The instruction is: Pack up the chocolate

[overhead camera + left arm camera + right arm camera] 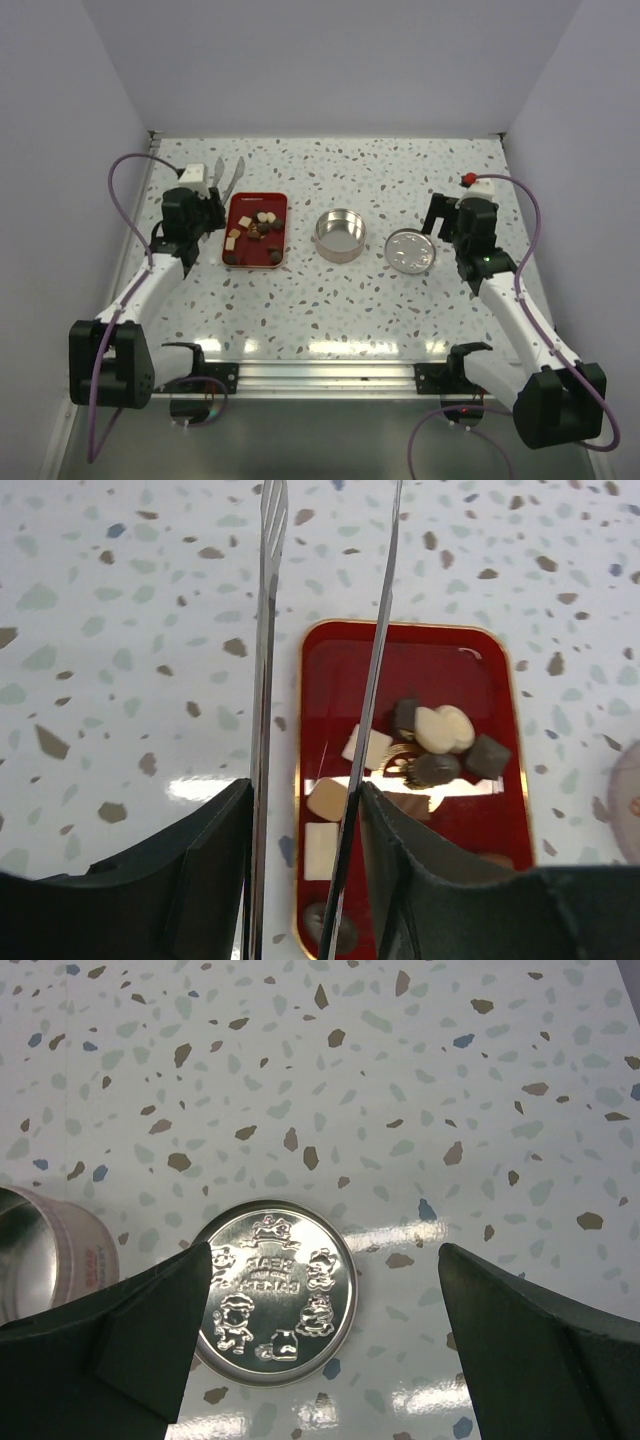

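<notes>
Several chocolate pieces [255, 235], dark brown, light brown and cream, lie loose in the red tray [272, 205]. In the left wrist view the chocolate pieces [440, 730] sit clustered on the red tray [440, 660]. My left gripper [210, 205] [305, 800] is shut on a pair of metal tongs [232, 178] [266, 630]. The tong arms stand apart above the tray's left edge, and I see nothing between them. The round silver tin [340, 235] stands open mid-table. My right gripper [440, 225] [325, 1260] hangs open above the tin's lid [275, 1300].
The embossed lid [410, 250] lies flat on the speckled table, right of the tin [40, 1250]. White walls enclose the table at the back and on both sides. A metal rail runs along the near edge between the arm bases.
</notes>
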